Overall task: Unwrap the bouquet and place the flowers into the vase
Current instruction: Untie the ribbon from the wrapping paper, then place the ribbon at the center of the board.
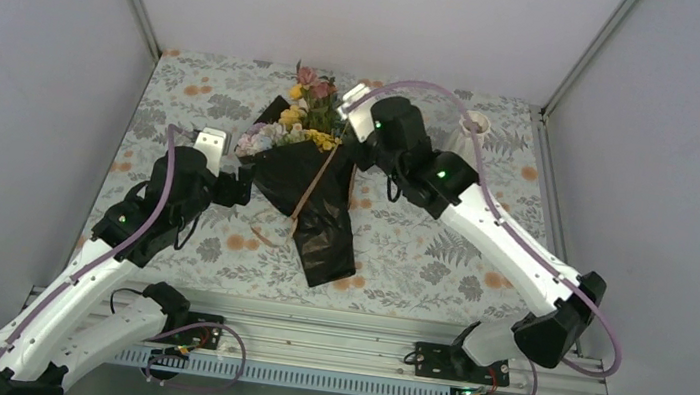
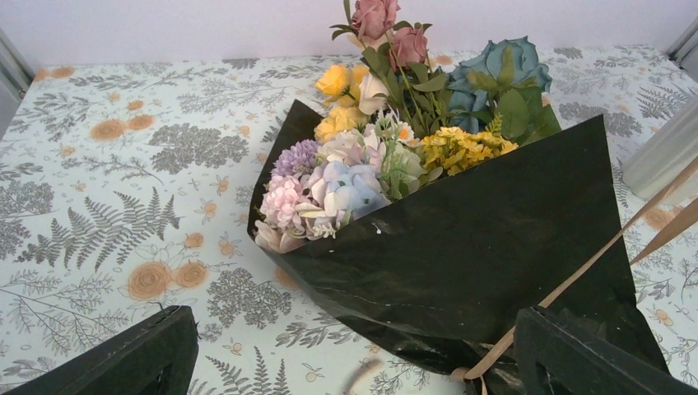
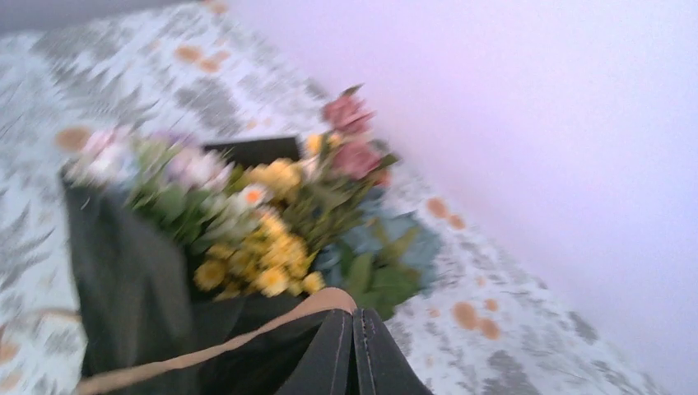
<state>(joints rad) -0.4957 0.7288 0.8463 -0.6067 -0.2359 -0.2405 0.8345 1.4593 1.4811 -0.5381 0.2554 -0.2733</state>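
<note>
The bouquet (image 1: 316,193) lies in the middle of the table, its black sheet (image 2: 486,247) still wrapped round the stems. The flowers (image 2: 395,140) stick out at the far end, with blue, pink, yellow and lilac blooms. A tan ribbon (image 2: 576,276) is tied round the narrow end and runs up taut to my right gripper (image 3: 354,317), which is shut on its loop beside the yellow blooms (image 3: 263,255). My left gripper (image 2: 354,374) stands open high up at the bouquet's left side, one finger (image 2: 123,362) over the cloth, the other (image 2: 584,362) by the knot. The white ribbed vase (image 1: 472,127) stands at the back right.
A floral-print tablecloth (image 1: 196,108) covers the table. Grey walls close in on the left, back and right. The vase (image 2: 663,156) stands just right of the bouquet's top. A loose ribbon tail (image 1: 265,238) curls on the cloth near the sheet's lower end.
</note>
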